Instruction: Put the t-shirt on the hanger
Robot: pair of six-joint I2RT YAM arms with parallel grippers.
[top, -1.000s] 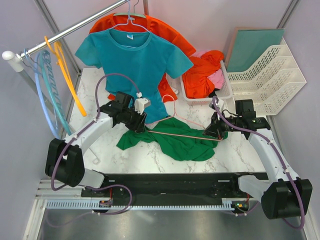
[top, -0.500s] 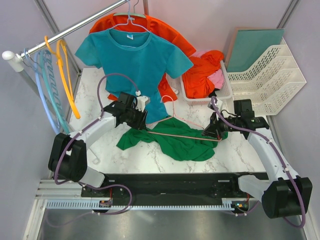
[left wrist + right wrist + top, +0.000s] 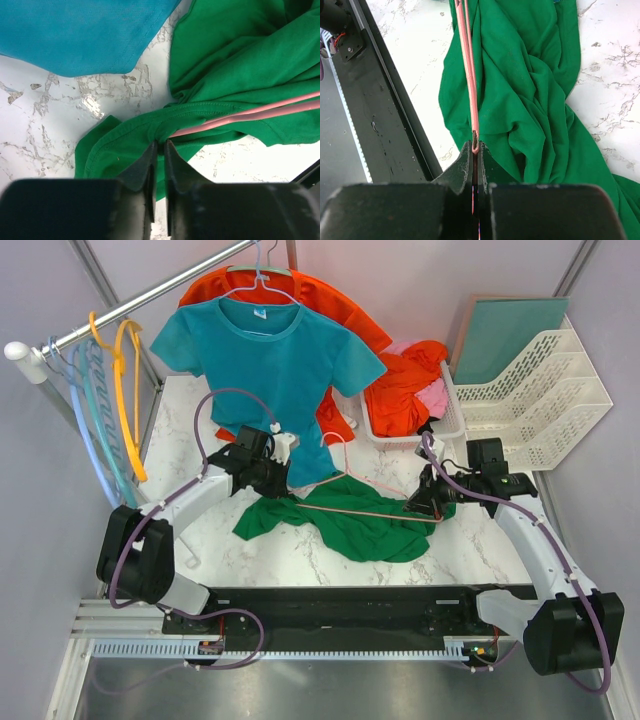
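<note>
With the hanger (image 3: 469,75) pinched by the right claw (image 3: 475,148), the t-shirt (image 3: 235,60) hem beside it is newly pinched by the left claw (image 3: 159,148), readying threading.

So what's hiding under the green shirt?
One end of the pink hanger is tucked under a fold of the green shirt, which lies on the marble table. Its tip is covered.

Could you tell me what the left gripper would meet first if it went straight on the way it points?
The t-shirt: its folded hem lies right at the left gripper fingertips, seemingly pinched between them. The hanger runs its pink wire just behind that fold.
</note>
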